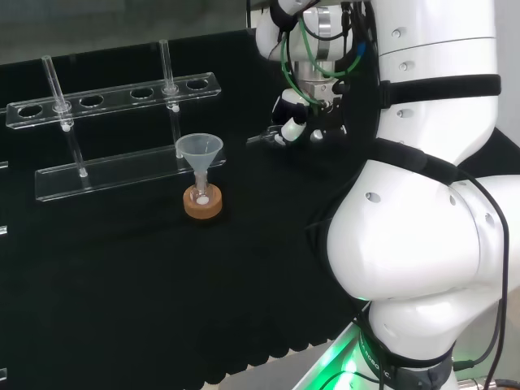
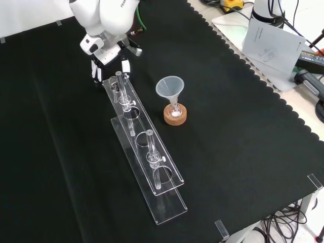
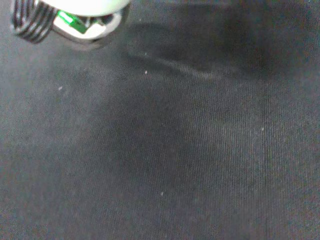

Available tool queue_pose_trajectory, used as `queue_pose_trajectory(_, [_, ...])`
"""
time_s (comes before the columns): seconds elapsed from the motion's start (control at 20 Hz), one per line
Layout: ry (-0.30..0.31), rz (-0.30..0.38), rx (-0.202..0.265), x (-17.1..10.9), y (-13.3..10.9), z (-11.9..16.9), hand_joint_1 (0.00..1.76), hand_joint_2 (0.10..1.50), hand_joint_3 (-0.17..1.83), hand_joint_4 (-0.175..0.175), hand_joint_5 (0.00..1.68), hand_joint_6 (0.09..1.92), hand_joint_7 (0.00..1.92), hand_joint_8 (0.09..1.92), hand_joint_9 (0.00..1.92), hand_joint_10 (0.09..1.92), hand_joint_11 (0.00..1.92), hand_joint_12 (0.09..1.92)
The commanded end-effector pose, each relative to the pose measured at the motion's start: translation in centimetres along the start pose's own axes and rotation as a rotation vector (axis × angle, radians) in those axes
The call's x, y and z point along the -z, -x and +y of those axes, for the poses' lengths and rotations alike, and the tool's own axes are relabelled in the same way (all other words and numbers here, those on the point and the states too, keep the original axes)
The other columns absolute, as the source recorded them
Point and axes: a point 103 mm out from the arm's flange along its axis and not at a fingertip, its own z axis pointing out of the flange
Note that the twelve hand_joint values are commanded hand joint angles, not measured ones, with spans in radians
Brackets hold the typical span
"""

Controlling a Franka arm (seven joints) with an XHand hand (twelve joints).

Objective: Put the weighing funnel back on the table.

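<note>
Laboratory bench, robotics set-up. Black cloth [image 2: 243, 152] over the worktop; clear rack [image 2: 169, 210] carrying glass test tubes [image 2: 123, 93]; funnel [image 2: 169, 87] standing in a small flask on a cork ring [image 2: 175, 117]; white robot arm [image 1: 422, 219] mounted at the bench; printed sheet [image 2: 271, 43] and loose cables [image 2: 288, 217] along the edge.

Legible lettering: none.
1. White arm link [image 2: 104, 12], front view: dark letters, cut off by the view's top edge.
2. White paper sheet [image 2: 271, 43], front view, upper right beyond the black cloth [image 2: 228, 152]: faint print lines, too small to read.
</note>
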Motion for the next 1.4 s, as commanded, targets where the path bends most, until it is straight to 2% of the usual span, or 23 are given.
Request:
queue_pose_trajectory(0.05, [-0.032, -0.040, 0.015, -0.6, -0.4, -0.2, 1.09, 0.85, 0.30, 0.175, 1.23, 0.62, 0.65, 0.63, 1.10, 0.12, 0.93, 0.95])
queue_pose_trajectory(0.2, [-0.044, -0.060, 0.023, -0.7, -0.7, -0.3, 1.08, 0.96, 0.11, 0.175, 1.18, 0.68, 0.61, 0.66, 1.08, 0.12, 0.90, 0.98])
queue_pose_trajectory(0.3, [-0.048, -0.067, 0.032, -0.6, -0.8, -0.4, 1.00, 0.92, 0.06, 0.098, 1.09, 0.59, 0.58, 0.66, 1.05, 0.11, 0.86, 0.99])
queue_pose_trajectory(0.35, [-0.050, -0.065, 0.036, -0.6, -0.8, -0.4, 0.98, 0.91, 0.06, 0.074, 1.05, 0.56, 0.56, 0.65, 1.03, 0.11, 0.85, 0.99])
queue_pose_trajectory(0.5, [-0.054, -0.052, 0.060, -0.3, -1.0, -0.6, 0.93, 0.88, 0.06, 0.038, 0.85, 0.52, 0.47, 0.65, 0.95, 0.10, 0.75, 1.05])
queue_pose_trajectory(0.6, [-0.051, -0.043, 0.082, -0.1, -1.0, -0.8, 0.88, 0.85, 0.06, 0.023, 0.61, 0.47, 0.40, 0.64, 0.88, 0.09, 0.65, 1.11])
queue_pose_trajectory(0.7, [-0.052, -0.044, 0.096, 0.1, -1.0, -1.1, 0.82, 0.82, 0.06, 0.022, 0.44, 0.37, 0.30, 0.62, 0.78, 0.09, 0.49, 1.20])
queue_pose_trajectory(0.9, [-0.058, -0.068, 0.106, 0.4, -1.1, -1.6, 0.74, 0.77, 0.06, 0.028, 0.33, 0.17, 0.18, 0.59, 0.65, 0.09, 0.29, 1.30])
queue_pose_trajectory(1.15, [-0.014, -0.056, 0.115, 2.4, -1.5, -2.9, 0.72, 0.76, 0.06, 0.029, 0.31, 0.09, 0.14, 0.58, 0.61, 0.09, 0.22, 1.33])
queue_pose_trajectory(1.4, [0.016, -0.079, 0.118, 4.9, -2.4, -5.0, 0.68, 0.76, 0.06, 0.026, 0.30, 0.09, 0.13, 0.57, 0.60, 0.09, 0.22, 1.33])
